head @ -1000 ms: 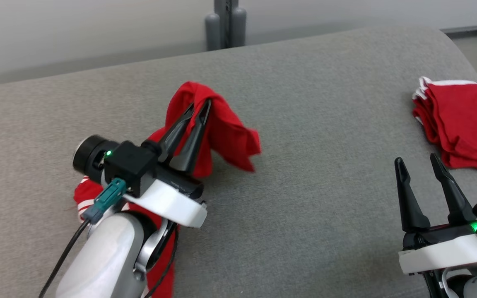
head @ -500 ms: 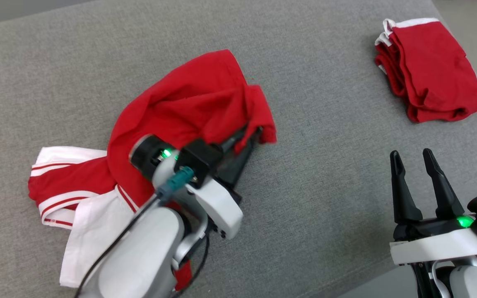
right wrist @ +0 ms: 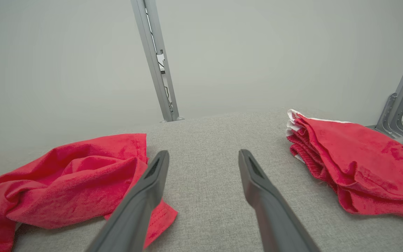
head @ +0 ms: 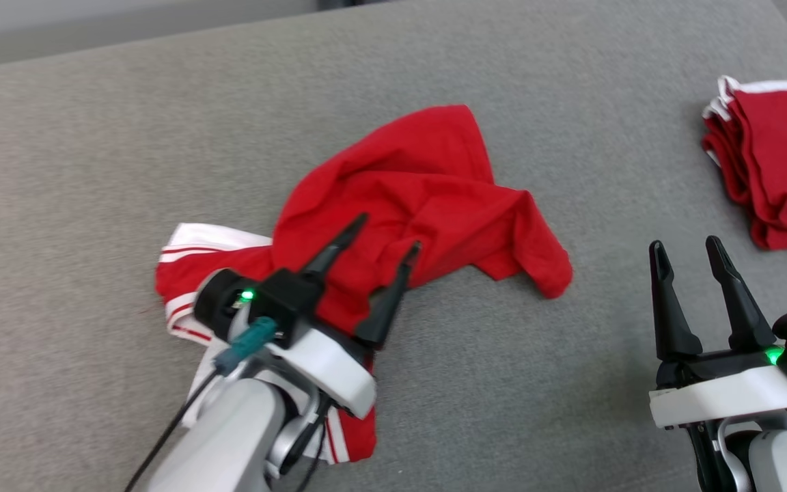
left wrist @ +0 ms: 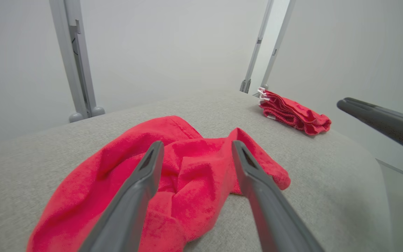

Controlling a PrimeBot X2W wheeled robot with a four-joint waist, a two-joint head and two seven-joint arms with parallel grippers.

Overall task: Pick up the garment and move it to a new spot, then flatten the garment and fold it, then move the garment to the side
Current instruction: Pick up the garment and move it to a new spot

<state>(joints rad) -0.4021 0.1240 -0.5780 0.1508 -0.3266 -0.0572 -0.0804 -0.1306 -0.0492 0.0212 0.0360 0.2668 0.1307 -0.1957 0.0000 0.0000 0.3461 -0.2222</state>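
Garment (head: pixel 421 198) is lying crumpled on the bench (head: pixel 93 171), red with white trim. Left tool (head: pixel 389 232) hovers just over it, jaws apart, gripping nothing. Right tool (head: pixel 684 243) is spread too, near a folded pile (head: pixel 776 164).

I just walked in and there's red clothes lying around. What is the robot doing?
The robot is working on a red and white garment. It lies crumpled on the grey cushioned surface, not yet flattened or folded. The left gripper hangs open over it, holding nothing. The right gripper is open too, off to the side above bare surface. A pile of folded red garments sits at the far right.
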